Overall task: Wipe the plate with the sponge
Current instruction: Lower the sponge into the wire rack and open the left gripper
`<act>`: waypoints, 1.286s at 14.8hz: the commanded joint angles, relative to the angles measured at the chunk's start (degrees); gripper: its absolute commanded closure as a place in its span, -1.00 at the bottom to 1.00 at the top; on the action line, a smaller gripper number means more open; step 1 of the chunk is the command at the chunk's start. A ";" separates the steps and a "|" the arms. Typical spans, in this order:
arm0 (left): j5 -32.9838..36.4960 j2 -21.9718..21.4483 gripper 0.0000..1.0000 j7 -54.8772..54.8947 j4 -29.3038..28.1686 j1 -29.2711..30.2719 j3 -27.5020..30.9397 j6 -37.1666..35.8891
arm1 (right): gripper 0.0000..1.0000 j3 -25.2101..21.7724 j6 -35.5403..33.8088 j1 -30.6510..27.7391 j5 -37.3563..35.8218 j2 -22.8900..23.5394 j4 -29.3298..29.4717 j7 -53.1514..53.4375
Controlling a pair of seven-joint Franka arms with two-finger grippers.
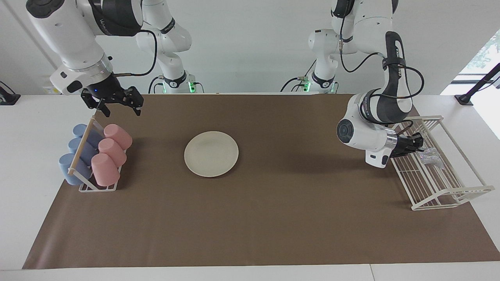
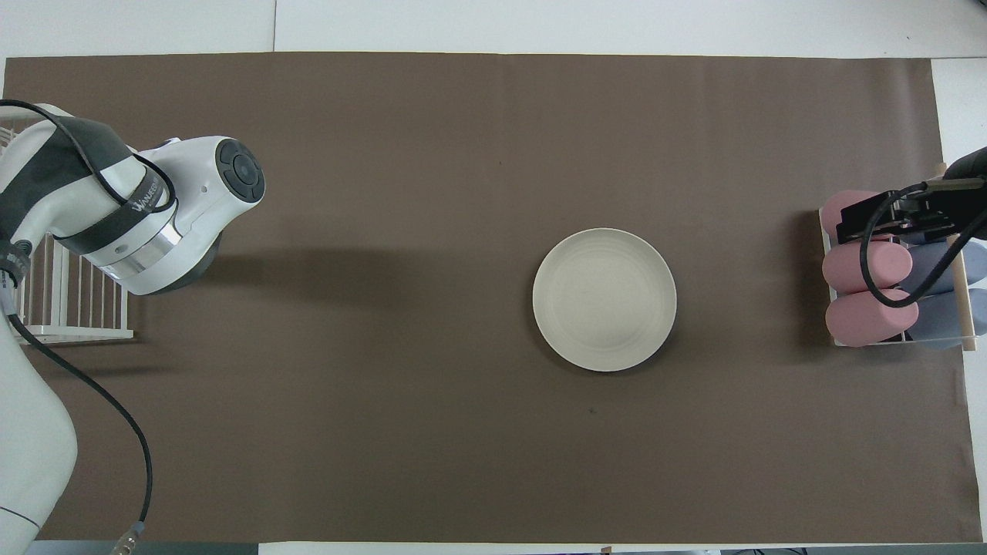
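Note:
The cream-white plate (image 1: pixel 211 153) (image 2: pixel 604 299) lies bare on the brown mat, roughly midway between the two arms. The silvery, wrinkly sponge (image 1: pixel 429 157) sticks out from the tips of my left gripper (image 1: pixel 419 145), which is shut on it low over the white wire rack (image 1: pixel 441 192). In the overhead view the left arm's wrist hides both that gripper and the sponge. My right gripper (image 1: pixel 122 111) waits open and holds nothing, above the mat beside the cup holder.
A wire holder (image 1: pixel 97 187) at the right arm's end carries pink cups (image 1: pixel 111 154) and blue cups (image 1: pixel 74 156) lying on their sides. The white wire rack (image 2: pixel 69 308) stands at the left arm's end. Brown mat (image 1: pixel 273 214) covers the table.

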 commanded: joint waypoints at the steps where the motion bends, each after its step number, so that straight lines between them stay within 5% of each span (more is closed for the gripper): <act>1: 0.62 -2.15 1.00 -0.35 -2.33 -0.60 0.67 1.11 | -1.00 0.49 0.20 -0.53 -0.43 -0.39 0.25 0.83; 8: 0.35 -2.06 1.00 0.01 -2.07 -0.16 0.67 1.90 | -1.00 0.49 -0.51 -0.44 0.62 -0.48 0.87 0.83; 9: 0.35 -1.97 0.54 0.01 -1.98 -0.07 0.67 1.99 | -1.00 0.49 -0.51 -0.35 0.45 -0.74 0.79 0.83; 10: 0.27 -1.97 -0.74 0.01 -1.80 -0.07 0.67 2.34 | -1.00 0.49 -0.16 -0.35 0.36 -0.74 0.78 1.00; 11: 0.26 -2.06 -1.00 0.01 -1.80 -0.07 0.76 2.43 | -1.00 0.49 0.02 -0.44 0.44 -0.83 0.78 1.09; 19: -1.22 -2.24 -1.00 0.27 -1.28 0.11 0.76 2.78 | -1.00 0.49 -1.21 -0.88 0.36 -1.62 -0.45 0.83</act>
